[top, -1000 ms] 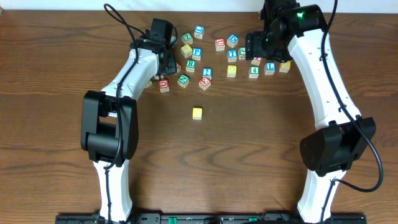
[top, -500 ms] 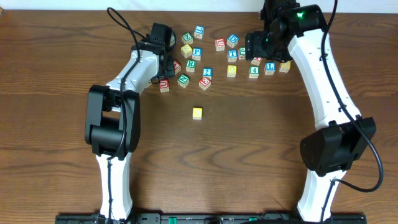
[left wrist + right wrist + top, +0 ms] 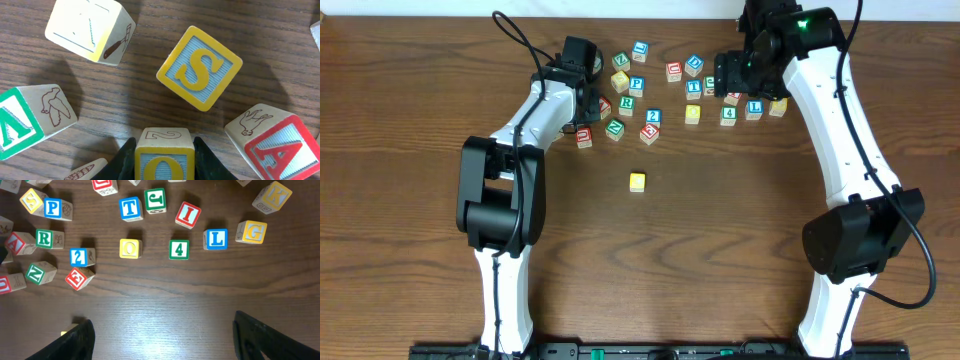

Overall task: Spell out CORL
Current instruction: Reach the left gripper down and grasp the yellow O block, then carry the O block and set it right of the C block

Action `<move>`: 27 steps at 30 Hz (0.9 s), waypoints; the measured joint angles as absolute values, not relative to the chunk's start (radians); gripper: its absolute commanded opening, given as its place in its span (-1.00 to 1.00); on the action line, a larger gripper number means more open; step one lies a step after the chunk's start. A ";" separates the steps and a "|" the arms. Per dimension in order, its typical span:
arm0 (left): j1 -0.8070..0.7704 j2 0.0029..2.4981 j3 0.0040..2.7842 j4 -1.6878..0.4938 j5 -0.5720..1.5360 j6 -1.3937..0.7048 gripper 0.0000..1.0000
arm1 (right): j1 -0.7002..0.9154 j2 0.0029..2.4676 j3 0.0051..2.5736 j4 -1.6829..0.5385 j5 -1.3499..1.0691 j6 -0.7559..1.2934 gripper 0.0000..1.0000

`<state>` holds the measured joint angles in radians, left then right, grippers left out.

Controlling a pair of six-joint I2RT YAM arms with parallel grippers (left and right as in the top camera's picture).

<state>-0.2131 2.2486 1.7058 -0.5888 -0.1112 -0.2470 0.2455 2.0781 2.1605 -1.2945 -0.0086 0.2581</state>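
Note:
In the left wrist view my left gripper (image 3: 164, 167) is shut on a yellow-framed O cube (image 3: 164, 155), one black finger against each side. From overhead the left gripper (image 3: 590, 103) sits at the left edge of the cube cluster and hides that cube. A single yellow cube (image 3: 637, 181) stands apart, nearer the table's middle. The green R cube (image 3: 626, 102) (image 3: 44, 238) lies just right of the left gripper. The blue L cube (image 3: 754, 108) (image 3: 216, 238) lies beside the right gripper. My right gripper (image 3: 165, 335) hangs open over bare wood, holding nothing.
Close around the held cube lie a yellow S cube (image 3: 199, 67), a red A cube (image 3: 272, 145) and a green V cube (image 3: 25, 120). Another yellow O cube (image 3: 130, 248), a blue P cube (image 3: 52, 208), a green 4 cube (image 3: 178, 249) and a G cube (image 3: 252, 231) lie in the cluster.
My left gripper has shut on the O cube, after the left arm shifted slightly. The right arm has not moved.

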 measured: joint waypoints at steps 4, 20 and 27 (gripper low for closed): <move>-0.213 2.244 1.706 -0.591 -0.111 -0.247 -0.58 | 0.245 2.078 2.160 -1.287 -0.004 0.258 0.69; -0.443 1.894 1.720 -0.899 -0.020 -0.377 -0.58 | 0.112 2.078 2.160 -1.180 0.038 0.258 0.72; -0.641 1.942 1.655 -0.903 -0.006 -0.439 -0.58 | 0.018 2.078 2.160 -1.195 0.042 0.258 0.72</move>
